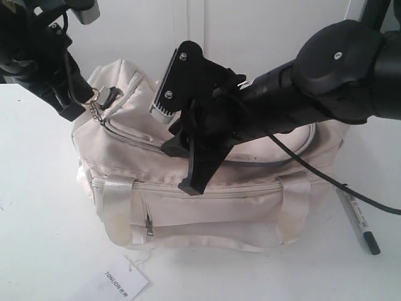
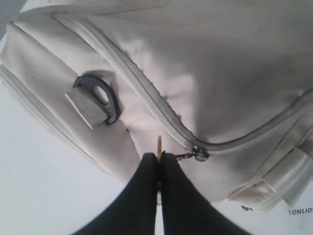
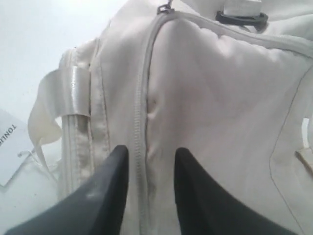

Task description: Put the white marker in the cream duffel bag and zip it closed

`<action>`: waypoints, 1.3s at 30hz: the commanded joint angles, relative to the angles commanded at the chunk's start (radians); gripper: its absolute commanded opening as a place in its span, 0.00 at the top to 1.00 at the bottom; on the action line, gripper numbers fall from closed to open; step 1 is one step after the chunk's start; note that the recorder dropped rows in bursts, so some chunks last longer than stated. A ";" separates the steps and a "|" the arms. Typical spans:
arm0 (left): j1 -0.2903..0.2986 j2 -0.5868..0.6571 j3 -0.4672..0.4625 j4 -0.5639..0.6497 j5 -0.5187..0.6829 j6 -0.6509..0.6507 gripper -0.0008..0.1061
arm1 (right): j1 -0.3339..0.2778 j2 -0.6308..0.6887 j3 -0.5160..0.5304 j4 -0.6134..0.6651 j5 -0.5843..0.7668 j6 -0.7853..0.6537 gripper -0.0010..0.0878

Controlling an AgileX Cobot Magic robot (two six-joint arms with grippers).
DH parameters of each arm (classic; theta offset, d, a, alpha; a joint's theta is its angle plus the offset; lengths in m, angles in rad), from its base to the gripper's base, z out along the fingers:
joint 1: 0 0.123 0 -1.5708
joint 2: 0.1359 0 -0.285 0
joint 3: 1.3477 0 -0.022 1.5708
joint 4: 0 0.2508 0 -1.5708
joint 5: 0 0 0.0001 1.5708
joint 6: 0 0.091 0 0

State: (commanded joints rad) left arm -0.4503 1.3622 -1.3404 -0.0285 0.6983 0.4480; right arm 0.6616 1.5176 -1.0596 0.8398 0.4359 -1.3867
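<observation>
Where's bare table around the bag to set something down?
Bare: table left of the bag; front strip between tag and marker. Crowded: bag top, with left gripper shut on the zipper pull and right gripper open over it.

"TONLION" in dark letters on the white hang tag by the cream duffel bag, on the desk.

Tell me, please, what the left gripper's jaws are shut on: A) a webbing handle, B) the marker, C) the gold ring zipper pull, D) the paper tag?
C: the left gripper pinches the thin gold ring zipper pull, linked to the slider on the cream duffel bag.
</observation>
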 joint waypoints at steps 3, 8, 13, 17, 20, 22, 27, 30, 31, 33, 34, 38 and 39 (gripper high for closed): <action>0.000 -0.019 0.000 -0.002 -0.006 0.000 0.99 | 0.023 0.000 0.000 0.009 -0.023 -0.002 0.64; 0.000 -0.037 0.000 -0.015 -0.009 0.000 0.99 | 0.060 0.000 0.000 0.022 -0.081 0.000 0.64; 0.000 -0.037 0.000 -0.019 -0.009 0.000 0.99 | 0.100 0.000 0.000 0.022 -0.139 -0.007 0.64; 0.000 -0.037 0.000 -0.034 -0.009 0.000 0.99 | 0.129 0.000 0.000 0.020 -0.220 -0.022 0.58; 0.000 -0.037 0.000 -0.051 -0.009 0.000 0.99 | 0.155 0.000 0.000 0.020 -0.246 -0.053 0.51; 0.000 -0.037 0.000 -0.061 -0.009 0.000 0.99 | 0.170 0.002 0.000 0.020 -0.275 -0.056 0.48; 0.000 -0.037 0.000 -0.068 -0.009 0.000 0.99 | 0.198 0.032 0.000 0.020 -0.349 -0.056 0.48; 0.000 -0.037 0.000 -0.068 -0.007 0.000 0.99 | 0.211 0.059 0.000 0.020 -0.375 -0.056 0.48; 0.000 -0.037 0.000 -0.070 -0.007 0.000 0.99 | 0.215 0.067 0.000 0.020 -0.392 -0.056 0.48; 0.000 -0.037 0.000 -0.070 0.000 0.000 0.99 | 0.215 0.078 0.000 0.020 -0.414 -0.056 0.48; 0.000 -0.037 0.000 -0.070 0.002 0.000 0.99 | 0.215 0.081 0.000 0.020 -0.427 -0.056 0.48; 0.000 -0.037 0.000 -0.070 0.004 0.000 0.99 | 0.215 0.082 0.000 0.020 -0.460 -0.049 0.48; 0.000 -0.037 0.000 -0.072 0.004 0.000 0.99 | 0.215 0.086 0.000 0.020 -0.462 -0.049 0.49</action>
State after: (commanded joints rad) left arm -0.4503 1.3255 -1.3404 -0.1002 0.7025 0.4480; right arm 0.8770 1.6034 -1.0596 0.8593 -0.0257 -1.4360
